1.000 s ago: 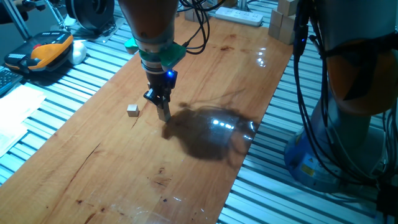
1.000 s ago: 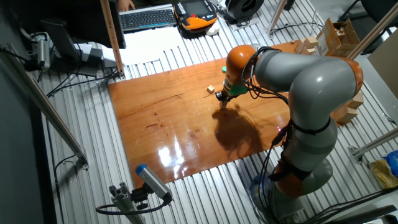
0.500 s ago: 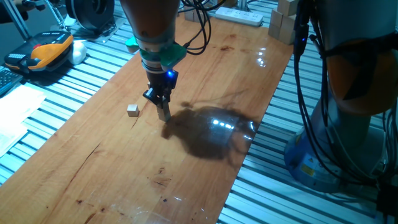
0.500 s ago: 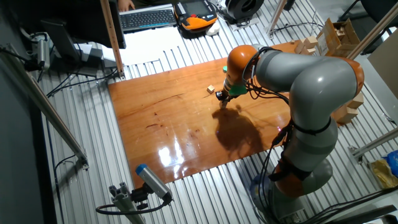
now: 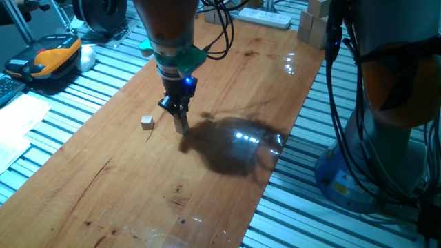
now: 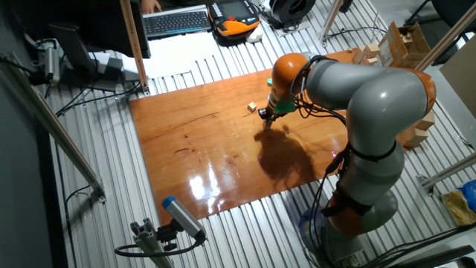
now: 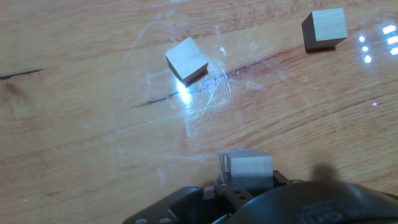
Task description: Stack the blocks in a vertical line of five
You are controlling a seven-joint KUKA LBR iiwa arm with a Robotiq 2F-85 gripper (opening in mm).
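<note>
My gripper (image 5: 180, 125) stands upright with its tips well clear of the wooden table (image 5: 227, 179), shut on one small pale block (image 7: 246, 167) that shows between the fingers at the bottom of the hand view. A loose block (image 5: 147, 122) lies just left of the gripper, also visible from the other side (image 6: 253, 106). The hand view shows that loose block (image 7: 186, 59) ahead of the fingers and a second block (image 7: 324, 28) farther off at the upper right. The gripper (image 6: 265, 118) hides the held block in the other fixed view.
Much larger pale wooden blocks (image 5: 314, 25) and a white power strip (image 5: 265, 17) sit at the table's far end. An orange device (image 5: 54, 55) and a keyboard (image 6: 175, 22) lie off the table. The arm's base (image 6: 357, 201) stands beside the table's right edge.
</note>
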